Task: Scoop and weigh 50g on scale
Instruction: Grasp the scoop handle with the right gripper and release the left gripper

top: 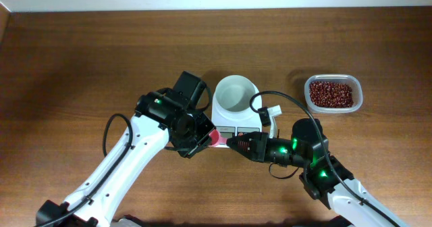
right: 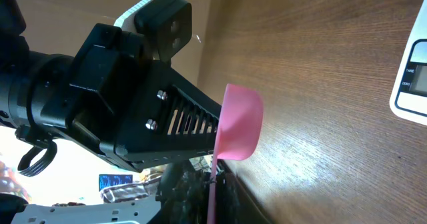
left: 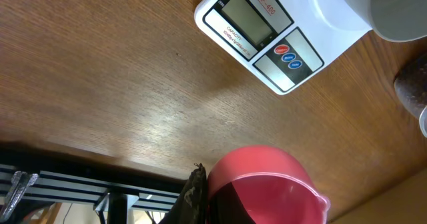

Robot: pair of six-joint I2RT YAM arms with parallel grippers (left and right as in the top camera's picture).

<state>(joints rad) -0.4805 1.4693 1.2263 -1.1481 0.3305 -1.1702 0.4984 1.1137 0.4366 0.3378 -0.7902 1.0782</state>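
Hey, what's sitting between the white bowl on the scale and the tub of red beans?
In the overhead view, only bare wooden table and a black cable arching over it lie between the bowl and the tub.

Pink scoop (top: 217, 138) over wooden table (top: 81, 51); clear tub (top: 333, 77) apart.

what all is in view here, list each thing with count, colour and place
scale: one, white, table centre
bowl: one, white, on the scale
beans: many, dark red-brown, in the tub
tub: one, clear, right side of the table
pink spoon: one, pink, in front of the scale
table: one, brown wood
left gripper: one, black, shut on the pink spoon
right gripper: one, black, at the spoon, grip unclear
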